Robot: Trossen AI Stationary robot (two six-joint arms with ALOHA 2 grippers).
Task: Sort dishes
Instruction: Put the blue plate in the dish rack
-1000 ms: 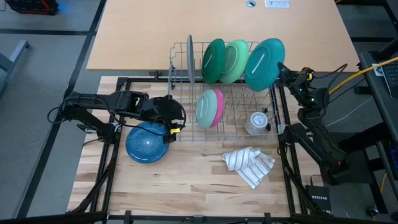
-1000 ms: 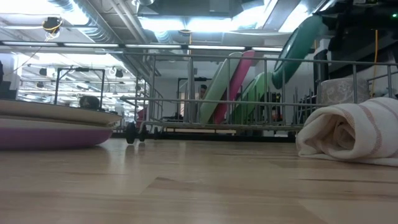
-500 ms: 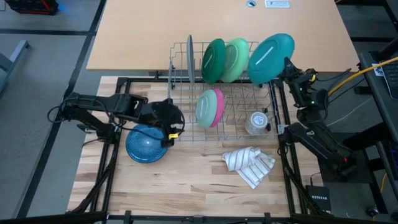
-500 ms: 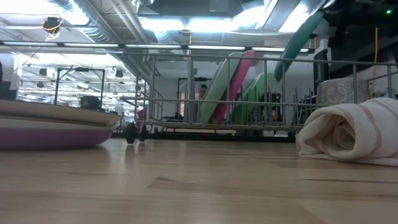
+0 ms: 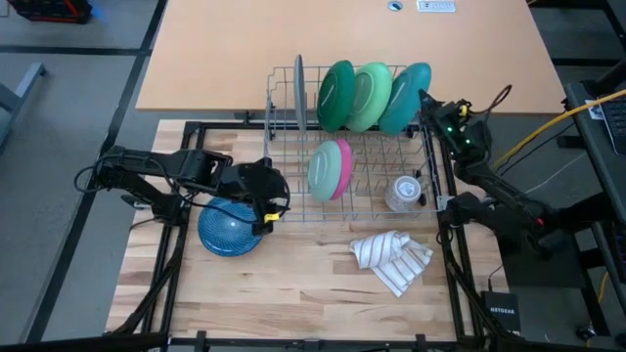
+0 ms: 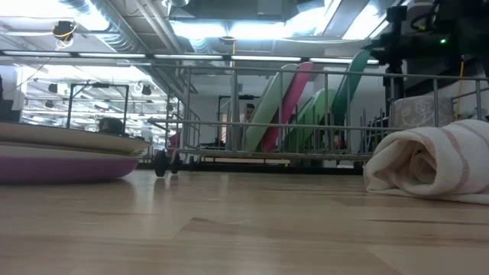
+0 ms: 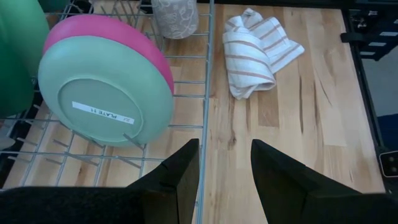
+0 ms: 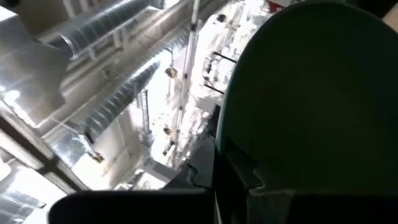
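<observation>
A wire dish rack (image 5: 352, 210) holds a grey plate (image 5: 298, 86), a dark green plate (image 5: 335, 95) and a light green plate (image 5: 370, 93) on edge in its far row. A pink plate (image 7: 127, 36) and a light green plate (image 7: 104, 90) lean together in the near row. My right gripper (image 5: 427, 110) is shut on a teal plate (image 5: 406, 96) beside the far row's light green one. My left gripper (image 7: 225, 167) hangs open over the rack's near left corner, above a blue plate (image 5: 227, 230) that lies flat on the table. My right gripper pinches the teal plate's rim (image 8: 239, 152) between its two fingers, on the side toward the table's right edge. The fingers come from the right, slanting upward. The plate stands on edge, tilted, its lower part down inside the rack (image 6: 348, 114). I cannot tell whether it rests on the wires.
A small patterned grey cup (image 5: 403, 193) stands in the rack's near right corner. A white striped cloth (image 5: 391, 259) lies bunched on the table in front of the rack. A light wooden tabletop (image 5: 245, 59) lies beyond the rack.
My right gripper has carried the teal plate down and toward the table's left edge. The plate now stands lower and more edge-on, close beside the light green plate in the far row. It had been held high over the rack's far right corner.
</observation>
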